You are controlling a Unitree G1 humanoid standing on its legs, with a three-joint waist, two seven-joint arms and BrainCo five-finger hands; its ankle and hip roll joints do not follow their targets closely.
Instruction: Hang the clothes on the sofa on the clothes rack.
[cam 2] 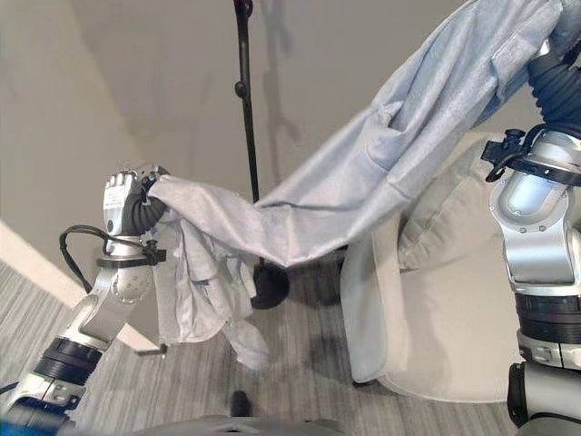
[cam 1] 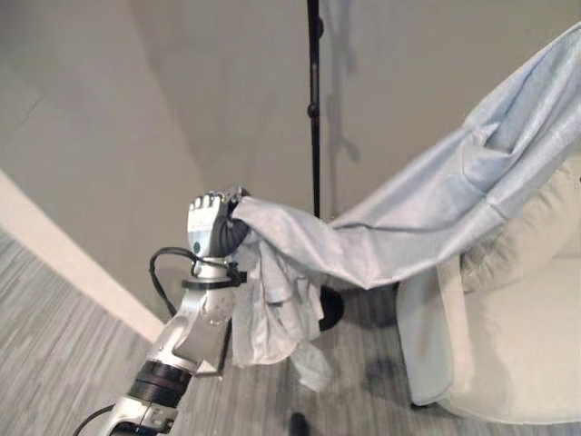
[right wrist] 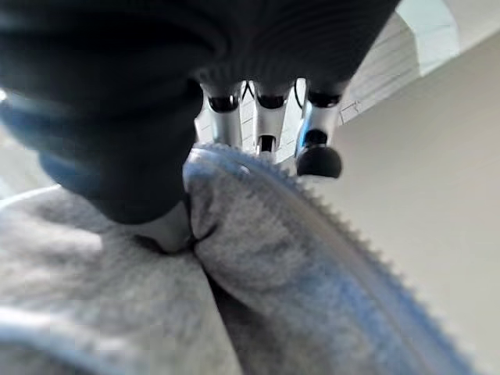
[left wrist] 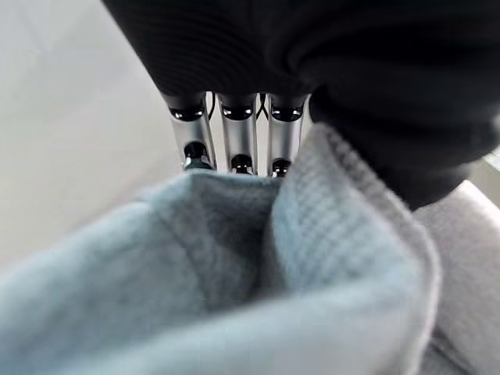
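Observation:
A light grey garment (cam 1: 436, 200) stretches in the air between my two hands, above the floor in front of the sofa. My left hand (cam 1: 211, 227) is raised at the left, fingers curled round one end of the cloth, and loose folds (cam 2: 204, 291) dangle below it. In the left wrist view my fingers (left wrist: 238, 141) close over the bunched fabric (left wrist: 234, 289). My right hand is high at the upper right, with its wrist (cam 2: 549, 86) in sight under the cloth; in the right wrist view its fingers (right wrist: 266, 117) pinch a zip edge (right wrist: 312, 258). The black rack pole (cam 1: 314, 100) stands behind the garment.
The cream sofa (cam 1: 517, 336) sits at the right, partly under the cloth. The rack's round dark base (cam 2: 270, 286) rests on the grey striped carpet (cam 1: 54, 354) near the beige wall (cam 1: 109, 118). A white skirting board (cam 1: 64, 263) runs along the left.

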